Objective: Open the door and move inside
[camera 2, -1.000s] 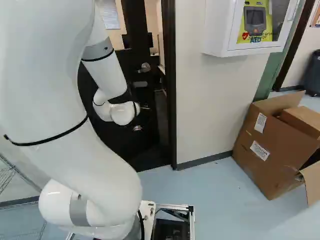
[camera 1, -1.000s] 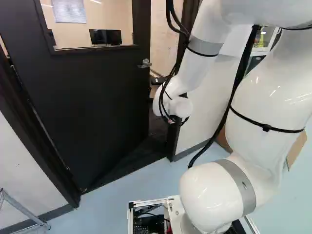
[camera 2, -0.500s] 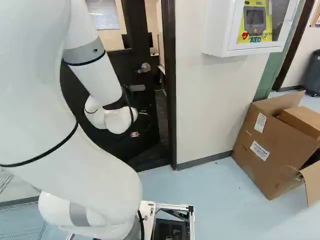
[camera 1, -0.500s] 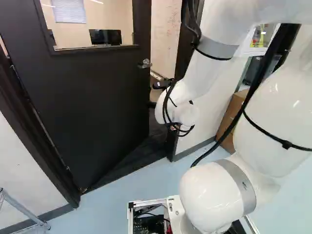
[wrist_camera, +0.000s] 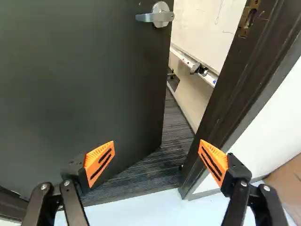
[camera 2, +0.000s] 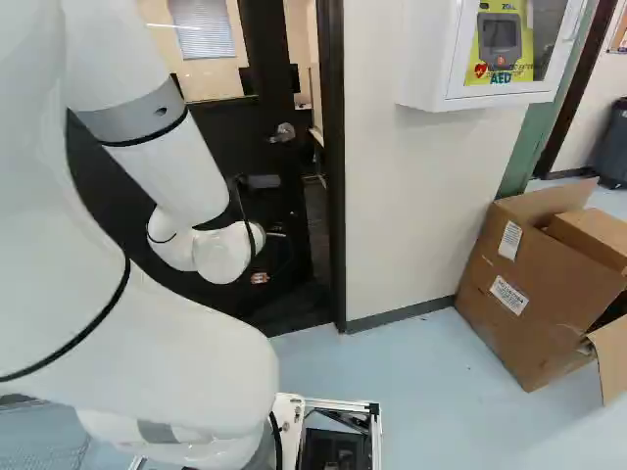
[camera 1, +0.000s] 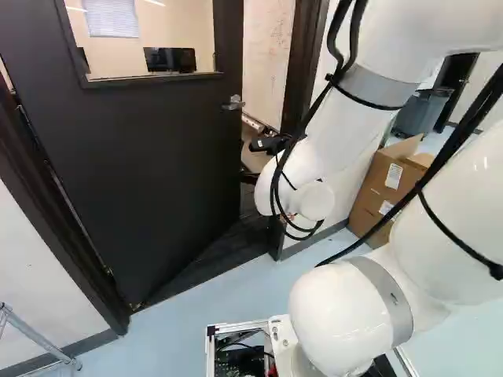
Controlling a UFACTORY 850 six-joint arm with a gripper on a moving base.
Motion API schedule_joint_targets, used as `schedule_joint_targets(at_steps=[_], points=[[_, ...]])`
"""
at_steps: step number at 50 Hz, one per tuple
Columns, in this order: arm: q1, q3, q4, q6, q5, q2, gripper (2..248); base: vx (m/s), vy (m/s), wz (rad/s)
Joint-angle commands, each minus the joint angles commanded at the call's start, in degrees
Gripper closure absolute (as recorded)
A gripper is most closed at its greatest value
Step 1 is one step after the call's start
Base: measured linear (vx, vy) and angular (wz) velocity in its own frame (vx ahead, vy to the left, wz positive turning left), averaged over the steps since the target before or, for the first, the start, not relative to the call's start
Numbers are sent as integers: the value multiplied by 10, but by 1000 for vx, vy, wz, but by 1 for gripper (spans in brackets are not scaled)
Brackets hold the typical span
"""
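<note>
Your gripper (wrist_camera: 157,149) has its two sides spread wide, with nothing between them. Ahead, the door (wrist_camera: 80,89) hangs ajar within its frame (wrist_camera: 225,89), unmoved, as is the base (camera 1: 281,336). Since the earlier views your arm (camera 1: 377,86) has drawn back, so you likely have room to realign before widening the gap. The handle (wrist_camera: 160,16) sits beyond the gripper, untouched.
</note>
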Motion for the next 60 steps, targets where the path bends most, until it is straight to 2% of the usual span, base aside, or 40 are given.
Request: schedule_joint_targets(at_steps=[60], points=[[0,4,0,0,0,4,3,23,3,-16]])
